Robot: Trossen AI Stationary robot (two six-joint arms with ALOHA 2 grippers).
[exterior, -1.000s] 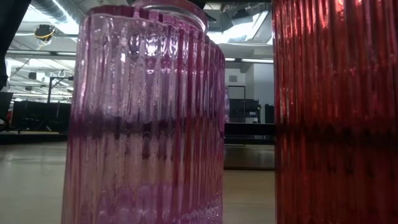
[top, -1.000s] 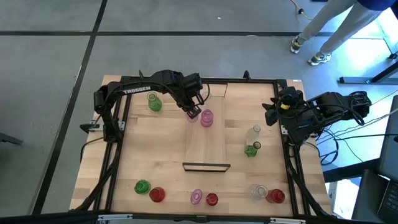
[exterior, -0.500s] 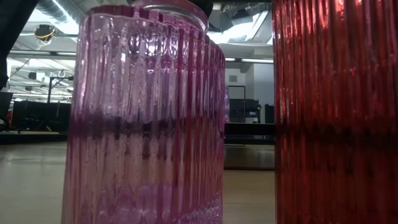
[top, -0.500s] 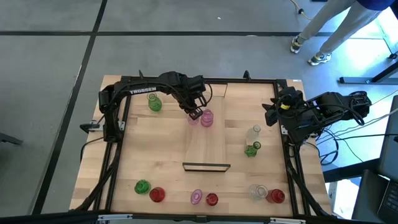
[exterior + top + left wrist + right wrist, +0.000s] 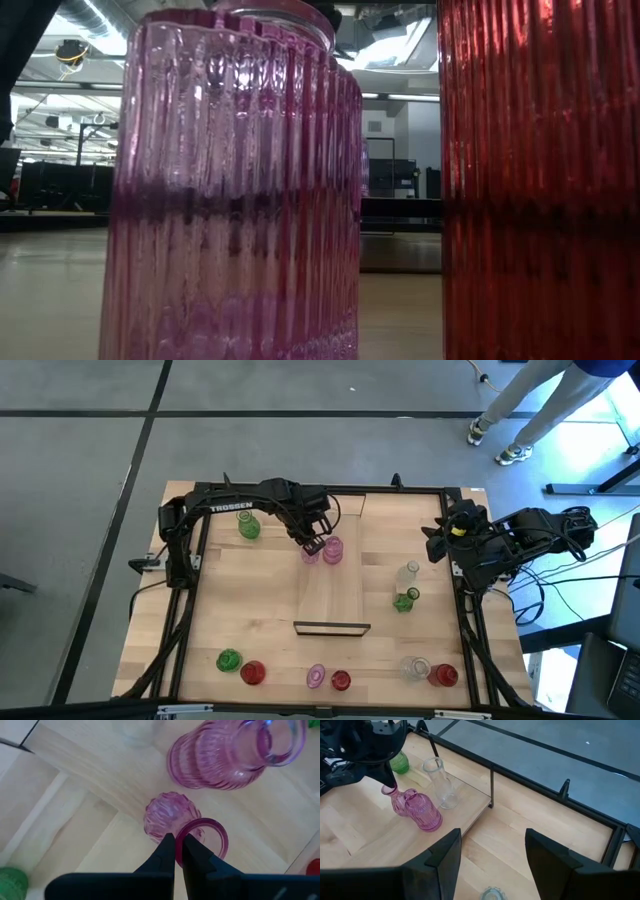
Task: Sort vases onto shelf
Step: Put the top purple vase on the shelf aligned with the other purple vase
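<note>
L gripper (image 5: 178, 851), pinched on the small pink vase's (image 5: 170, 817) rim, has lowered it onto the shelf (image 5: 330, 595) w/ 2 vases already there, so it's nearly placed; R gripper (image 5: 492, 857) waits, half open.

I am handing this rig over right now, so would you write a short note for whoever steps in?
Left gripper: shut on the rim of a small pink vase at the shelf's far end.
Right gripper: open, empty, parked at the table's right edge.
Done: a ribbed pink vase and a clear vase stand at that end of the shelf.
Left: one green vase far left, a clear and green pair right of the shelf, six along the near edge.
</note>
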